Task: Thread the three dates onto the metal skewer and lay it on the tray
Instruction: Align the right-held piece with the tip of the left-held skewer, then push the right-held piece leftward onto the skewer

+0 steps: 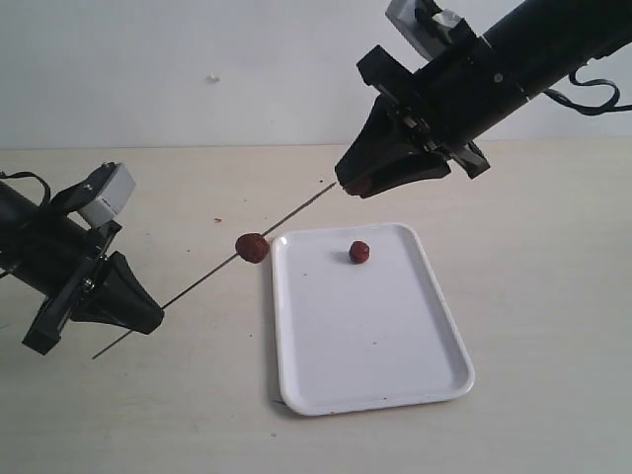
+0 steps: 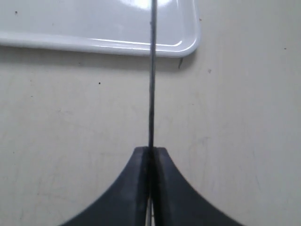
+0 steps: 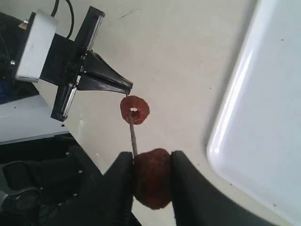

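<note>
Pinching the thin grey metal skewer (image 1: 202, 279) low down, the black left hand (image 1: 150, 316) is holding it slanted. One wrinkled reddish-brown threaded date (image 1: 252, 247) is sitting midway, beside the far-left corner of the flat white rectangular tray (image 1: 375, 336); a loose date (image 1: 359, 253) is lying by its far edge. The black right hand (image 1: 360, 185) is squeezing a third date (image 3: 151, 178) at the tip; off-axis pushing could bend the skewer.

2 black arms (image 1: 538, 59); tapered black claws (image 1: 156, 316); grey wrist cameras (image 1: 107, 193); black cables (image 1: 592, 96)

Three dates (image 1: 251, 247) (image 1: 359, 253) (image 3: 151, 178), one metal skewer (image 1: 296, 211), one tray (image 1: 365, 336) and two end effectors (image 1: 158, 314) (image 1: 357, 186) are in view
</note>
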Controlling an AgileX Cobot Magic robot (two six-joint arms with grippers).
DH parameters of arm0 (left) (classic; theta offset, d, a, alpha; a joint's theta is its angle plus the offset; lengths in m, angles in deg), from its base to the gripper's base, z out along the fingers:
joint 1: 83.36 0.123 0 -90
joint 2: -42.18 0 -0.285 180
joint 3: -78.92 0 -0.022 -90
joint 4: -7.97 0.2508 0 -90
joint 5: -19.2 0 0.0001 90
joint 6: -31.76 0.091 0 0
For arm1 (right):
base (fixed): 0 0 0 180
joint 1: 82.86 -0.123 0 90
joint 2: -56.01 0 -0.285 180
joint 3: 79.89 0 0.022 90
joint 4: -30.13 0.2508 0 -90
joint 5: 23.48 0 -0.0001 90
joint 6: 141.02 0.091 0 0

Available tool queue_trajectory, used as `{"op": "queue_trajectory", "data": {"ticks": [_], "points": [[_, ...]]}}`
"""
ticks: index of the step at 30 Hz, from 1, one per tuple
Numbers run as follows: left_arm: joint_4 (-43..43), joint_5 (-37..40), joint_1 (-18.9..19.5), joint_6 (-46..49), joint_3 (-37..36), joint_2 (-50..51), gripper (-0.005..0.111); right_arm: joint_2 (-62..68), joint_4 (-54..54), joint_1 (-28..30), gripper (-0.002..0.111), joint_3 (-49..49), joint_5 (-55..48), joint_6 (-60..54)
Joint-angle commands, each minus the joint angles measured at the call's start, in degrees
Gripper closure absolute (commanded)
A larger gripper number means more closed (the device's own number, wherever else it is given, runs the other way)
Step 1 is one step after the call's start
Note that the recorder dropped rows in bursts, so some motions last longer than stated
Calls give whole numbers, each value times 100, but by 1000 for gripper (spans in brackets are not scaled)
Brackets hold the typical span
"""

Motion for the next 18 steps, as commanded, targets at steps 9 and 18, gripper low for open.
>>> {"op": "queue_trajectory", "data": {"ticks": [9, 18], "points": [[-134, 70, 18, 88, 1, -12, 107, 231, 859, 8, 81, 7, -11, -382], [37, 70, 18, 88, 1, -12, 107, 231, 687, 145, 81, 7, -11, -382]]}}
